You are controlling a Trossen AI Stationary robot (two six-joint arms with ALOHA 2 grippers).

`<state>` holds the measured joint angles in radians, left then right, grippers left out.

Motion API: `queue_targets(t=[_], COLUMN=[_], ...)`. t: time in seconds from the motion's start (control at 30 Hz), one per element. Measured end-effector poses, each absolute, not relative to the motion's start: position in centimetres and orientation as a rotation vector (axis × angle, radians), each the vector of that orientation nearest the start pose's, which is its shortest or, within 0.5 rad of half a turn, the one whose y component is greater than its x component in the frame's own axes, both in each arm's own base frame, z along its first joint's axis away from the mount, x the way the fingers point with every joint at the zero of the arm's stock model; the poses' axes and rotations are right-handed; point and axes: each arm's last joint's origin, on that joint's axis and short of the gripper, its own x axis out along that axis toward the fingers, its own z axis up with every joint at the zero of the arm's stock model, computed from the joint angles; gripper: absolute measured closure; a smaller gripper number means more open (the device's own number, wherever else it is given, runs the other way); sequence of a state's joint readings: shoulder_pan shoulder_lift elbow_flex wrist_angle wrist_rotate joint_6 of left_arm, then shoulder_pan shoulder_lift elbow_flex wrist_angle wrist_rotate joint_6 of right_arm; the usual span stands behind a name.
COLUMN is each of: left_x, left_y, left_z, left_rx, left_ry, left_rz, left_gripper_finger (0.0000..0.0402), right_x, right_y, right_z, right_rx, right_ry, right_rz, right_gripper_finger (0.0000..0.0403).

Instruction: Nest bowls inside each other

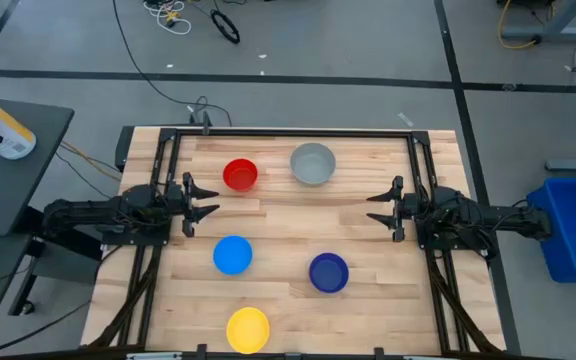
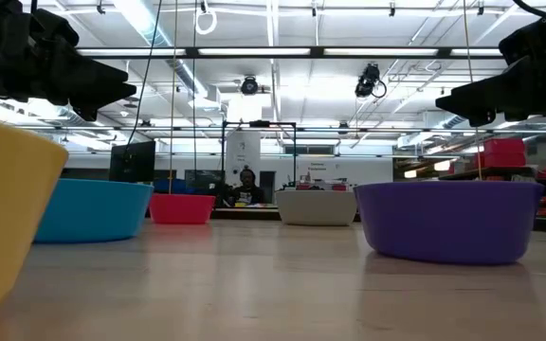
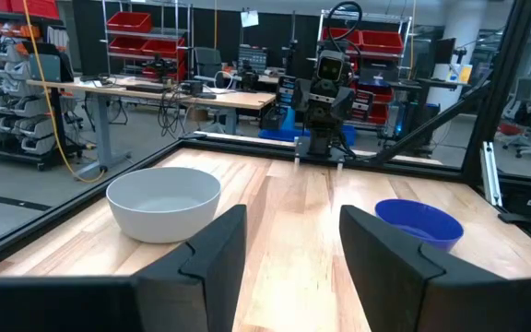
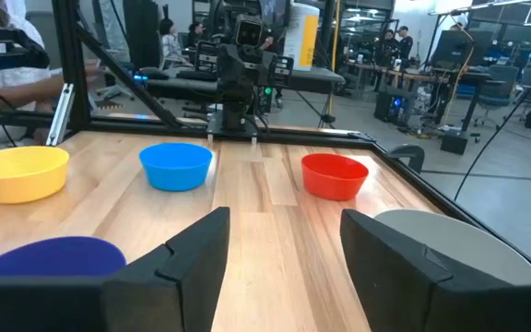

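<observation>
Several small bowls stand apart, each on its base, on the wooden table: red (image 1: pixel 240 175) and grey (image 1: pixel 313 164) toward the far edge, light blue (image 1: pixel 232 255) and dark blue (image 1: pixel 328 272) nearer, yellow (image 1: pixel 248 329) at the near edge. My left gripper (image 1: pixel 205 201) hovers open at the table's left side, pointing level toward the right. My right gripper (image 1: pixel 382 208) hovers open at the right side, pointing left. Neither has anything between its fingers. The left wrist view shows the grey bowl (image 3: pixel 163 202) and dark blue bowl (image 3: pixel 419 224) ahead.
A black metal frame (image 1: pixel 298 133) runs along the table's far, left and right edges. Bare wood lies between the two grippers in the middle of the table (image 1: pixel 298 215). A blue bin (image 1: pixel 573 225) stands off the table at the right.
</observation>
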<state>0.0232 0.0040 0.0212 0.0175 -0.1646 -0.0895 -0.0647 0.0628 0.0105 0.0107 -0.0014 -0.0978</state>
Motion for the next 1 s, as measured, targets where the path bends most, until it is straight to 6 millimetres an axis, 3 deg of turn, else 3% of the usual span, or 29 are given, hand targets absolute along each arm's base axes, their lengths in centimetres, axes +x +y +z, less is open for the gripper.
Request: queue_targets(t=[1.0], left_x=[9.61], left_y=[0.7], left_z=[17.21], left_rx=[-0.092], left_ry=[-0.043], left_rz=[0.186], left_gripper_finger=[0.0219], right_x=[10.07], right_y=[-0.65], right_z=[16.32], right_rx=[-0.096], right_ry=[0.044], right_rz=[-0.061], right_gripper_finger=[0.0221])
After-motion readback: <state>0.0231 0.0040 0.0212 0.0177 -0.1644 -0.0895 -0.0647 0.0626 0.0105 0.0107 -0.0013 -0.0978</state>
